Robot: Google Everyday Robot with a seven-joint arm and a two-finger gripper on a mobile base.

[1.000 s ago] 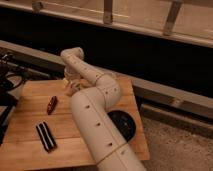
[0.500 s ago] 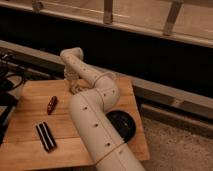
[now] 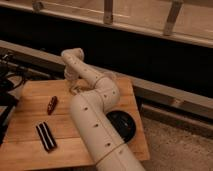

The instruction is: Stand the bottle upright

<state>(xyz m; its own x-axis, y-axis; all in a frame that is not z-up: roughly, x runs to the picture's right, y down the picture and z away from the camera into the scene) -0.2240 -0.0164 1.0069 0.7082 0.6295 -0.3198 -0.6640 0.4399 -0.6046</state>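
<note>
The gripper (image 3: 73, 83) was held low over the far side of the wooden board (image 3: 30, 155), right by the bottle (image 3: 76, 90).
One dish was seen: a round black bowl (image 3: 126, 125) on the near right part of the board, partly hidden by the big white arm (image 3: 97, 125); what was in it could not be told. The bottle was seen only as a small pale shape at the gripper's tip, and it could not be told which way its long side was pointed, or if it was lying or standing. The gripper was nearly closed; it could not be told if it was holding anything. A small dark-red thing (image 3: 51, 104) was laid to the left, well apart from the bottle, and a black striped bar (image 3: 46, 136) nearer the front.
</note>
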